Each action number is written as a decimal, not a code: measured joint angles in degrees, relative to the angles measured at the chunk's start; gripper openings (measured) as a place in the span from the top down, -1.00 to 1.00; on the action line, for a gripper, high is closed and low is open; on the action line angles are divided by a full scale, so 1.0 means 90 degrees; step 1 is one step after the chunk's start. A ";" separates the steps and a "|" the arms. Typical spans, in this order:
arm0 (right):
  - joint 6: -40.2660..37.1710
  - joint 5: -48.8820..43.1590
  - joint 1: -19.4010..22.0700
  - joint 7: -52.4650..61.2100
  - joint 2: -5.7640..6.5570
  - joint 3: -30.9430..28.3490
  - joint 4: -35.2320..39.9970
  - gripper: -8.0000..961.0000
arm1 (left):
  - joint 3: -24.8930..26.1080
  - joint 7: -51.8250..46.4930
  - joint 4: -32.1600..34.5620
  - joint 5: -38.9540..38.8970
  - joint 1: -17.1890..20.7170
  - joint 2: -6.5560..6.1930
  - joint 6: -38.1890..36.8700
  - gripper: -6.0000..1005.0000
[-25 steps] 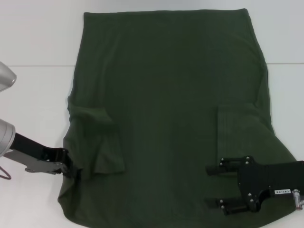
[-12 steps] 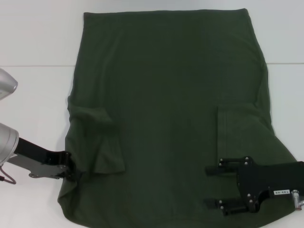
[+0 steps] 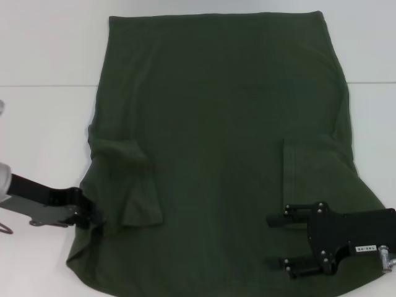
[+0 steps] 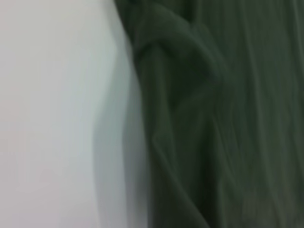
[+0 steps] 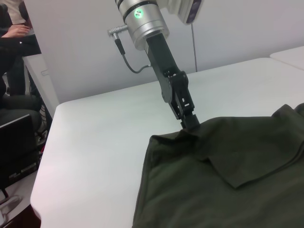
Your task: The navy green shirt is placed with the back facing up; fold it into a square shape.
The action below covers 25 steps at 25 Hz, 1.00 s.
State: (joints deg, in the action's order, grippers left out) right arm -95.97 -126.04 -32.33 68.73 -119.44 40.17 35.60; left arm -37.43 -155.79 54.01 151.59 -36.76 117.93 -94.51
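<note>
Left gripper point(image 3: 93, 218) pinching the navy green shirt point(image 3: 223, 124) at its edge, right gripper point(image 3: 278, 242) spread empty above; mid-fold, needing the left gripper to let go next.

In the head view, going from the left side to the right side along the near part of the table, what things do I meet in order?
Left pincer at the shirt's left edge → folded-in left sleeve → plain middle of the navy green shirt → folded-in right sleeve → right pincer, open over the cloth.

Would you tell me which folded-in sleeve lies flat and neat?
The sleeve on the robot's right, a flat rectangle above the right gripper; the left-side sleeve is crumpled.
</note>
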 joint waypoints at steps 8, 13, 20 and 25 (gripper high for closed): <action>-0.0032 0.0000 -0.0011 0.0010 -0.0004 0.0000 0.0076 -0.72 | 0.0505 0.0026 0.0000 0.0004 0.0253 -0.0213 -0.0149 0.09; -0.0050 0.0000 -0.0012 0.0046 -0.0010 0.0000 0.0094 -0.72 | 0.1011 0.0066 0.0038 0.0015 0.0385 -0.0309 -0.0654 -0.12; -0.0007 0.0001 -0.0019 0.0005 -0.0010 0.0000 0.0110 -0.72 | 0.1146 0.0102 0.0406 0.0234 0.0537 -0.0268 -0.0814 -0.29; 0.0002 0.0006 -0.0029 0.0002 -0.0010 0.0000 0.0110 -0.72 | 0.0833 0.0197 0.0441 0.0246 0.0492 -0.0154 -0.0506 -0.32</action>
State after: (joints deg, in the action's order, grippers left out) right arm -95.95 -125.98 -32.59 68.74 -119.53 40.17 36.58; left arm -29.94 -154.02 57.98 153.80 -32.33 116.54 -99.07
